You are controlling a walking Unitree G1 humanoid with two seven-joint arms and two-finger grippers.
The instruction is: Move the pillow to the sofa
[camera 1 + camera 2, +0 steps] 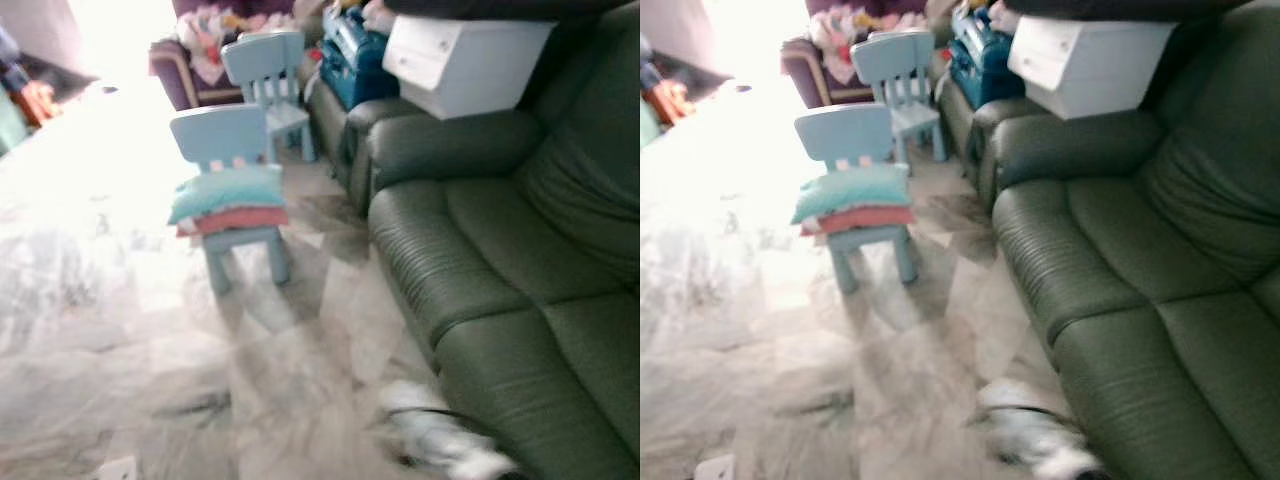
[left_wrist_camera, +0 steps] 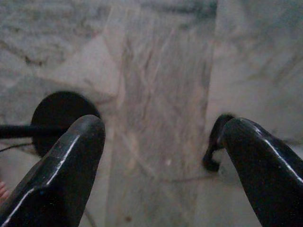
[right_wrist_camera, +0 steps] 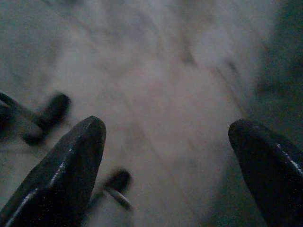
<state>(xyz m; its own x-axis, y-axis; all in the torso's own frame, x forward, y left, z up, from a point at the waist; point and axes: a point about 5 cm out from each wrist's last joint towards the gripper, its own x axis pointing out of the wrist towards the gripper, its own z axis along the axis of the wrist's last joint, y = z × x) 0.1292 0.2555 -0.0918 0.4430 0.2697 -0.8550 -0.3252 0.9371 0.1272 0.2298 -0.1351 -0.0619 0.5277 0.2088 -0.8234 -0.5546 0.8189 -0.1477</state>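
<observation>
Pale marble floor [image 1: 120,330], streaked with grey veins, runs from a bright washed-out doorway area toward the camera, with a dark green sofa [image 1: 520,290] along its right side. On the floor beside the sofa's far arm stands a small light-blue chair [image 1: 228,190], and the pillow [image 1: 226,192] lies on its seat: a soft teal cushion, plump and slightly sagging at its ends, resting on top of a folded pink layer [image 1: 236,219] that touches it from below. Its long axis runs across the seat from side to side, roughly parallel to the chair's backrest, and it lies flat. A second light-blue chair [image 1: 268,75] stands behind the first, near a blue bag [image 1: 352,62] and a white drawer unit [image 1: 460,58] that sits on the sofa's far end. No writing or label can be read; the head views are blurred. Both arms hang low over the floor. The left end effector [image 2: 163,156] has its two black fingers spread wide apart with nothing between them, above a round black object [image 2: 59,116]. The right end effector [image 3: 173,161] likewise has its fingers parted and empty above blurred marble.
</observation>
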